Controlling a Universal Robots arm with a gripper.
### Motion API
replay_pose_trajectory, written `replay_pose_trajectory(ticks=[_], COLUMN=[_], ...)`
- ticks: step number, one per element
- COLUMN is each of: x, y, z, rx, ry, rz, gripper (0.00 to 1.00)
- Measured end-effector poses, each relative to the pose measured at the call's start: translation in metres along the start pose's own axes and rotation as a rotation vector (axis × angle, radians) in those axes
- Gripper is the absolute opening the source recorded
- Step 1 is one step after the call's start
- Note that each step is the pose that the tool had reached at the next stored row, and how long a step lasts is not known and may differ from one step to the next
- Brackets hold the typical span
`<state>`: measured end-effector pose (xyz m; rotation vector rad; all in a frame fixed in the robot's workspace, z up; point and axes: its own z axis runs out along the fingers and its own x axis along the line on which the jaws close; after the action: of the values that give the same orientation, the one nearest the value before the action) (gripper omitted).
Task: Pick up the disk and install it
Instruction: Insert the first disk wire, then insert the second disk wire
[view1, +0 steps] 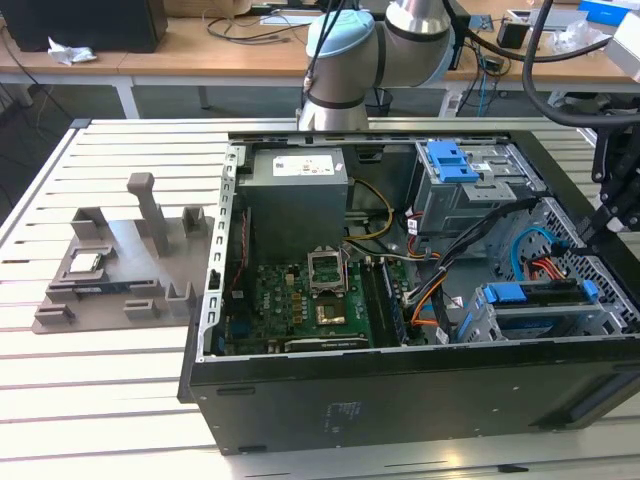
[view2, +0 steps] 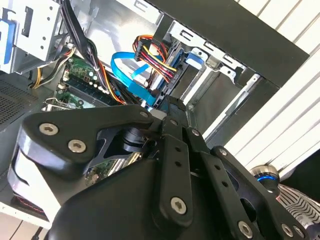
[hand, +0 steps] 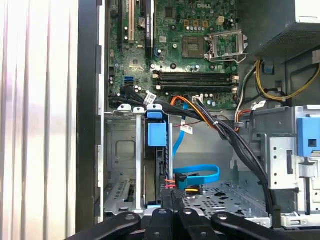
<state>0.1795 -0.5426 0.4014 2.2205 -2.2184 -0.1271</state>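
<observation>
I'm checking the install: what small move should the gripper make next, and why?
Probably open the fingers and ease a little down and in toward the drive cage. The disk already sits in the drive cage, the gripper hangs just over it, and a blue cable lies close beside.

Open computer case (view1: 400, 390) lies on its side on a slatted white table (view1: 100, 420). Inside: green motherboard (view1: 300, 310) with an open, bare processor socket (view1: 327, 268); grey power-supply box (view1: 295, 205) at the far side of it. Black, orange and yellow cables (view1: 440, 285) run across to the drive cages at the exterior view's right; a blue flat cable (hand: 197, 172) loops there. Grey plastic fixture (view1: 120, 270) sits on the table, well apart to the exterior view's left, holding a small square chip (view1: 84, 263).
</observation>
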Motion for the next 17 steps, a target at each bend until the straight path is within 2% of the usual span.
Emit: replay_pose_trajectory(ticks=[6, 7, 9, 11, 13, 14, 17], x=[0.0, 0.0, 0.0, 0.0, 0.0, 0.0001, 0.0001], y=[0.0, 0.0, 0.0, 0.0, 0.0003, 0.0009, 0.0046], z=[-0.0002, -0.0002, -0.0002, -0.0001, 0.0, 0.0006, 0.0093], rx=[0.0, 0.0001, 0.0, 0.0001, 0.0001, 0.0002, 0.0], ry=[-0.0004, -0.0005, -0.0006, -0.0008, -0.001, -0.0009, -0.0026], rz=[0.0, 0.0, 0.0, 0.0, 0.0, 0.0, 0.0], gripper=[0.11, 0.24, 0.24, 0.36, 0.36, 0.36, 0.36])
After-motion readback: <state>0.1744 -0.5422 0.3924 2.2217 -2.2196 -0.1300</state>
